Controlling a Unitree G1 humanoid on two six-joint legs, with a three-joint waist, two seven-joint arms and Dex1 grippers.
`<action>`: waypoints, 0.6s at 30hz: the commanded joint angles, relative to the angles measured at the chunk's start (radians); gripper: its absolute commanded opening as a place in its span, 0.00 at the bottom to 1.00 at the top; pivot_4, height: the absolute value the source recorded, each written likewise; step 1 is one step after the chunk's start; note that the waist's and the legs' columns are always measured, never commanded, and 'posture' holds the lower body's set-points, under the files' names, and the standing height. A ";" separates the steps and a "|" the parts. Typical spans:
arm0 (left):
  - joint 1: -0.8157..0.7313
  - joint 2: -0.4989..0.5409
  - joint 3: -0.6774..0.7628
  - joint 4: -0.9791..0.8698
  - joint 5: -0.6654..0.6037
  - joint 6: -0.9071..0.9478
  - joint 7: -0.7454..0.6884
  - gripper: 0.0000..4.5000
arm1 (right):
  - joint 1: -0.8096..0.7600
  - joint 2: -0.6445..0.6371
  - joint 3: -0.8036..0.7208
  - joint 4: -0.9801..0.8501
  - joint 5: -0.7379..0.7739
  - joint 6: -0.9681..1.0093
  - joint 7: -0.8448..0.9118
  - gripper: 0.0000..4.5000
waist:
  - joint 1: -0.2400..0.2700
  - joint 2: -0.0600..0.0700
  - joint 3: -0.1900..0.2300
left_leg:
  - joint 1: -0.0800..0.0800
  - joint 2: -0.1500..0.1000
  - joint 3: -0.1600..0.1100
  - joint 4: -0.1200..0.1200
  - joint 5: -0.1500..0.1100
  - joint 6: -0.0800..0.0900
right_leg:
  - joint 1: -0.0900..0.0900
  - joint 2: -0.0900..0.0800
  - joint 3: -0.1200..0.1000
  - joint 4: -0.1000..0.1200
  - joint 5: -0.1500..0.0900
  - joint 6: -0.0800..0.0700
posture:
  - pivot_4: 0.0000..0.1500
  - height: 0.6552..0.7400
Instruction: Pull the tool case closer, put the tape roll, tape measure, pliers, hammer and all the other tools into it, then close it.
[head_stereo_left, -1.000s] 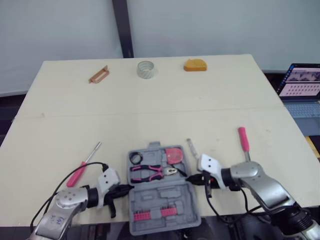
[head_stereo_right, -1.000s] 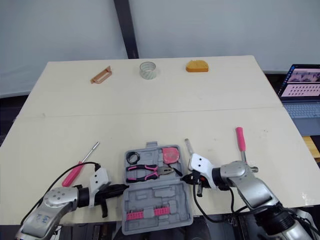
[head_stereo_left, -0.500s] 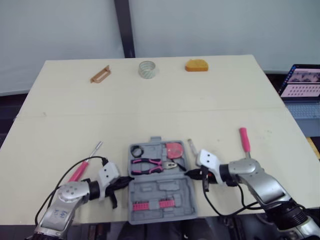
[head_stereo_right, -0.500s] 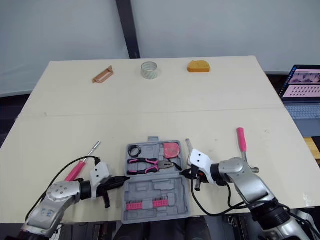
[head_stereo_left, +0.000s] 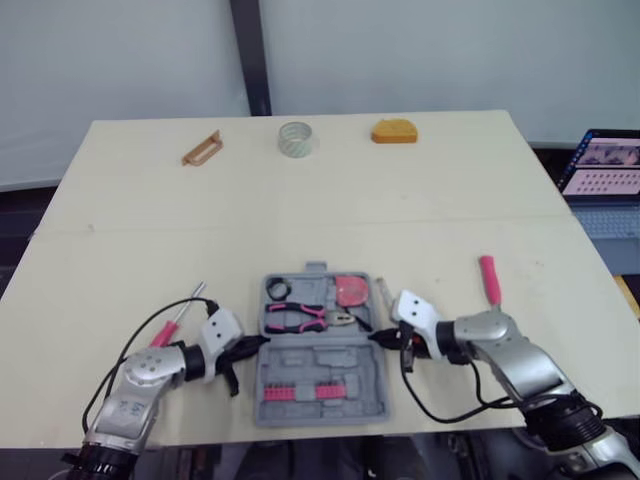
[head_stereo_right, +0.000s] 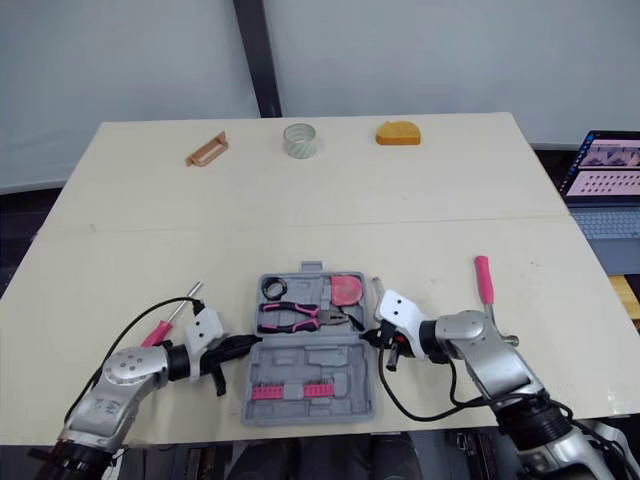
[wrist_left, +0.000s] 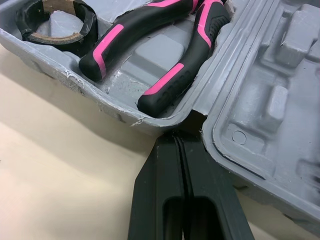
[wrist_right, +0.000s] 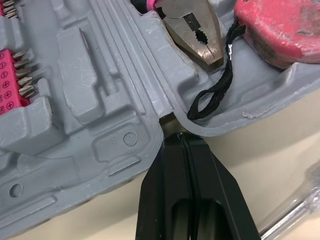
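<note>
The tool case (head_stereo_left: 320, 365) has just slid a little way back from the near edge. A second ago its near end hung slightly over the edge of the tabletop (head_stereo_left: 320, 210); now the whole open case lies on it, still close to the near edge and centred between the arms. The far things sit at the same spots as before, so this is the case's own move and not the camera's. The left gripper (head_stereo_left: 260, 343) and right gripper (head_stereo_left: 377, 338) have gone with it, each with its jaws pressed together and its tip set into the hinge notch on its side, touching the grey shell; nothing shows between the jaws. I judge the pulling-in step done and the case now fully supported, so loading can go on. In the far half lie the pliers (head_stereo_left: 305, 317), a black tape roll (head_stereo_left: 277, 291) at far left and a pink tape measure (head_stereo_left: 350, 291) at far right, unshifted within the case. A clear glass cup and an orange-yellow bread slice, well apart at the far edge, are not tools to pack. Not yet packed are the screwdriver (head_stereo_left: 168, 330) just left of the left gripper and a pink-handled tool (head_stereo_left: 488, 278) to the right. Fetching those likely calls for the jaws to leave the hinge first.
</note>
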 joint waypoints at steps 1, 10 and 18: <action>-0.022 -0.025 -0.025 0.004 0.011 -0.016 0.016 0.00 | -0.014 0.025 0.005 -0.010 0.002 -0.021 -0.011 0.00 | 0.000 0.000 0.000 | 0.000 0.000 0.000 0.000 0.000 0.000 | 0.000 0.000 0.000 0.000 0.000 0.000 | 1.00 1.00; -0.052 -0.049 -0.033 0.032 0.027 -0.031 0.015 0.00 | -0.021 0.037 -0.007 0.006 -0.011 -0.026 -0.018 0.00 | 0.001 0.000 0.000 | 0.000 0.000 0.000 0.000 0.000 0.000 | 0.000 0.000 0.000 0.000 0.000 0.000 | 1.00 1.00; -0.070 -0.060 -0.026 0.050 0.036 -0.048 0.018 0.00 | -0.025 0.049 -0.013 0.013 -0.017 -0.025 -0.025 0.00 | 0.000 0.000 0.000 | 0.000 0.000 0.000 0.000 0.000 0.000 | 0.000 0.000 0.000 0.000 0.000 0.000 | 1.00 1.00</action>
